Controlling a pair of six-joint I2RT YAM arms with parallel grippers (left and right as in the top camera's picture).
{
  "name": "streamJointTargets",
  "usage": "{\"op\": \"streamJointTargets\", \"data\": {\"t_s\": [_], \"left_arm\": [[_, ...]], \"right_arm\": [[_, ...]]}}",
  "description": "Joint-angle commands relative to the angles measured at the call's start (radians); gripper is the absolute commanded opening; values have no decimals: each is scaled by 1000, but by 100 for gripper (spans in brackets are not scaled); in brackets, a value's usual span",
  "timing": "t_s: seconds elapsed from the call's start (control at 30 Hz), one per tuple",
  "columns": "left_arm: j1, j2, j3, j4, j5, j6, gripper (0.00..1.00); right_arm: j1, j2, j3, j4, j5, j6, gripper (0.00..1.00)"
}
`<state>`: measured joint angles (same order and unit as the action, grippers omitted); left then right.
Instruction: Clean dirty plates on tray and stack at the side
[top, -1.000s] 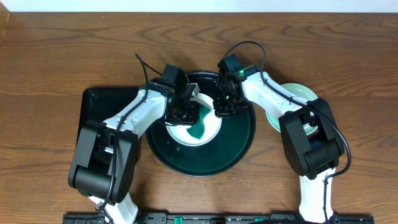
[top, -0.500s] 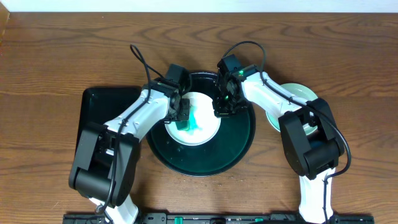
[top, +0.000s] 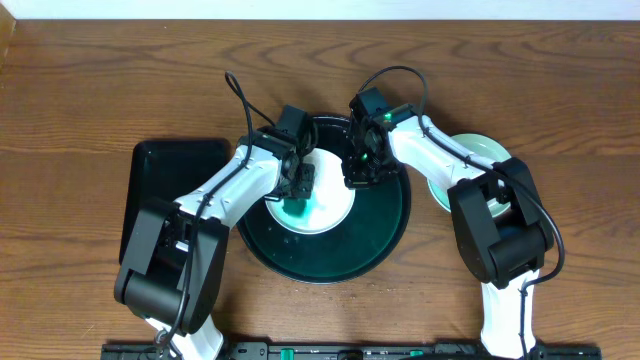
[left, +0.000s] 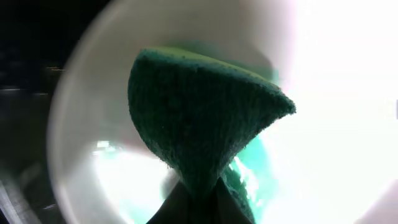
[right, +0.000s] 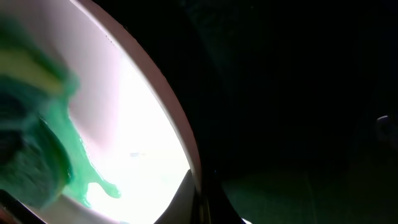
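A white plate (top: 328, 203) with a green smear lies in the round black tray (top: 385, 232). My left gripper (top: 299, 186) is shut on a green sponge (top: 294, 208) and presses it onto the plate's left part. In the left wrist view the sponge (left: 199, 118) covers much of the plate (left: 329, 124) in front of the gripper (left: 199, 208). My right gripper (top: 357, 178) is shut on the plate's right rim. The right wrist view shows its fingers (right: 200, 200) pinching the rim of the plate (right: 143, 118), which carries the green smear (right: 78, 171). Mint-green plates (top: 483, 151) sit right of the tray.
A rectangular black tray (top: 160, 170) lies at the left, partly under my left arm. The wooden table (top: 100, 80) extends behind and to both sides. The round tray's dark floor (right: 298, 93) fills the right wrist view's right half.
My left gripper has rubbed the sponge across the white plate, shifting slightly left. The green smear on the plate has shrunk. The right gripper has stayed on the rim.
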<state>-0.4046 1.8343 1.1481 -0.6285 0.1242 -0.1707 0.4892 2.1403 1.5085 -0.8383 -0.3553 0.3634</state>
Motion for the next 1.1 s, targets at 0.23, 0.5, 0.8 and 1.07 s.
{"op": "streamJointTargets", "data": {"t_s": [0.23, 0.5, 0.8, 1.07], "left_arm": [[111, 15, 12, 43, 377, 117, 7], [150, 24, 1, 41, 43, 113, 7], [127, 40, -31, -12, 113, 47, 7], [129, 40, -30, -18, 531, 180, 7]], "right_arm": [[3, 11, -6, 0, -13, -5, 1], [3, 11, -6, 0, -13, -5, 1], [3, 11, -6, -3, -13, -13, 1], [2, 11, -6, 0, -16, -13, 1]]}}
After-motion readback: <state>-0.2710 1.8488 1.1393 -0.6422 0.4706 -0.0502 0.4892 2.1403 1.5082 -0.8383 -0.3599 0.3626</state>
